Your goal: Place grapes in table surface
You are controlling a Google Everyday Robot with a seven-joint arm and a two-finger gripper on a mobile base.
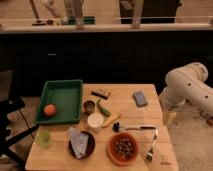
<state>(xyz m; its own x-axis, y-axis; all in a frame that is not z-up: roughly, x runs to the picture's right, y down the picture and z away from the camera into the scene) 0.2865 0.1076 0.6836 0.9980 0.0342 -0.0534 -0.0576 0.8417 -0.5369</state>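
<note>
The grapes [123, 147] are a cluster of small dark berries lying inside an orange bowl [112, 152] near the front edge of the light tan table surface [125, 107]. My white arm [187, 85] reaches in from the right. Its lower end, with the gripper [169, 117], hangs by the table's right edge. The gripper is up and to the right of the bowl, apart from it, and I see nothing in it.
A green tray [62, 86] at the left holds an orange-red fruit [49, 110]. Mid-table are a long green vegetable [103, 107], a white cup [95, 121], a small dark bowl [89, 105], a grey-blue pad [140, 98] and a silver utensil [137, 127]. A dark plate with cloth [80, 142] and a green cup [43, 138] are at the front left.
</note>
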